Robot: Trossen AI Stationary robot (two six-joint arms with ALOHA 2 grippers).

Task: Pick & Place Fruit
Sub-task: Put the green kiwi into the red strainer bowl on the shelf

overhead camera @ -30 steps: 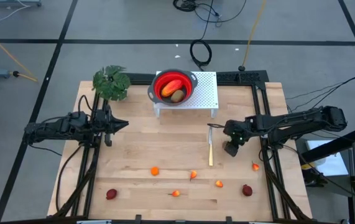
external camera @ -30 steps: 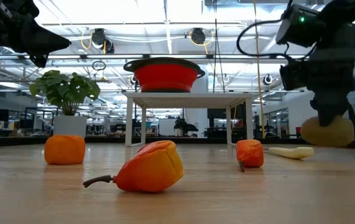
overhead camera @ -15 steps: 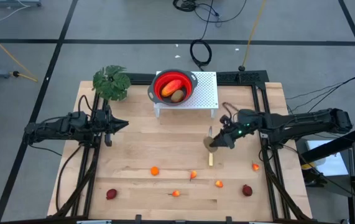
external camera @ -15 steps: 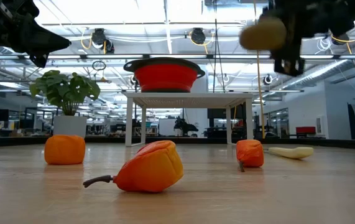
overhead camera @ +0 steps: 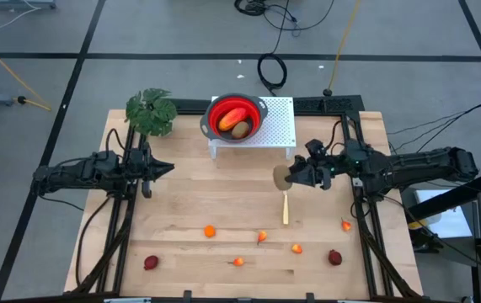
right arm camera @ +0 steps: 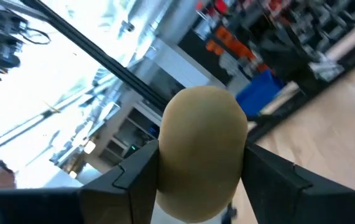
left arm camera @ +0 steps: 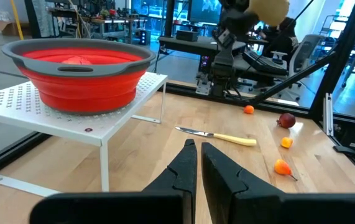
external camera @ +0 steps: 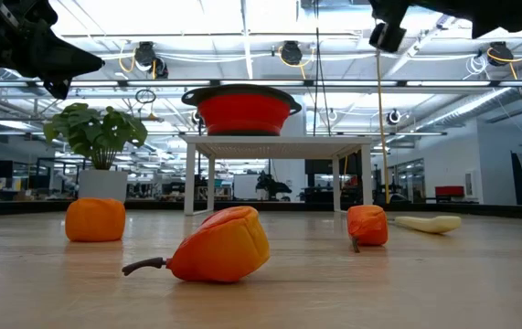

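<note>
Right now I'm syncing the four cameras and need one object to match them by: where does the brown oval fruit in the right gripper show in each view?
High view: brown oval fruit just right of centre, beside the white rack.
Low view: not in it.
Left wrist view: top edge, right of centre.
Right wrist view: centre, between the right gripper's fingers.
Shared landmark: the red bowl.

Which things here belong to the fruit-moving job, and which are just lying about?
Job:
- tan oval toy fruit in the right gripper
- small orange and dark-red toy fruits on the wooden table
- red collapsible bowl on the white perforated stand

Lying about:
- leafy green plant
- slim yellow-handled knife
- left gripper, idle
</note>
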